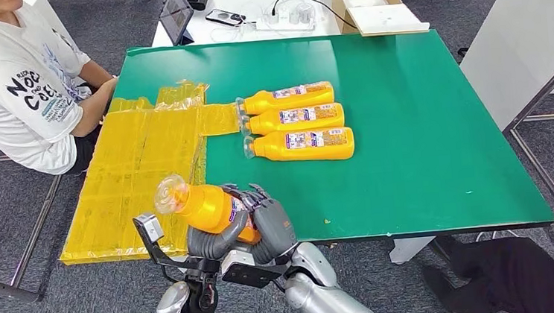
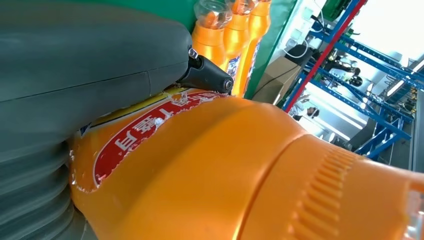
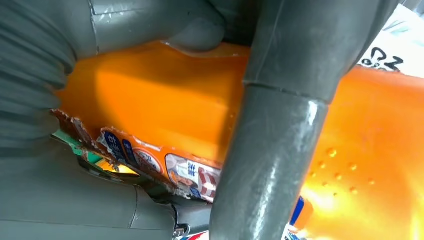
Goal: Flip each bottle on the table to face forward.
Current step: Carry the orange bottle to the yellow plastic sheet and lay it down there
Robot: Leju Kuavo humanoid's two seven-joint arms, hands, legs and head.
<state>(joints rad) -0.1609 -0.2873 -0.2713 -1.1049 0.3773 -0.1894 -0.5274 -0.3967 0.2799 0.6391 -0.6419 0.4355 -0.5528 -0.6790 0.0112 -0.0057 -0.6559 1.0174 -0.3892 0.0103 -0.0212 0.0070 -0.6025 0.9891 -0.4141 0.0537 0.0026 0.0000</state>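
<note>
An orange bottle with a clear cap is lifted off the near left of the green table, its cap pointing left. My left hand grips it from below and my right hand covers its base end. The left wrist view shows the bottle with its red label, and my left hand beside it. In the right wrist view my right hand lies across the bottle. Three more orange bottles lie side by side mid-table, labels up, caps pointing left.
A yellow plastic sheet covers the table's left part. A person in a white shirt sits at the left edge. A cardboard box, a tablet and a power strip stand on a white table behind.
</note>
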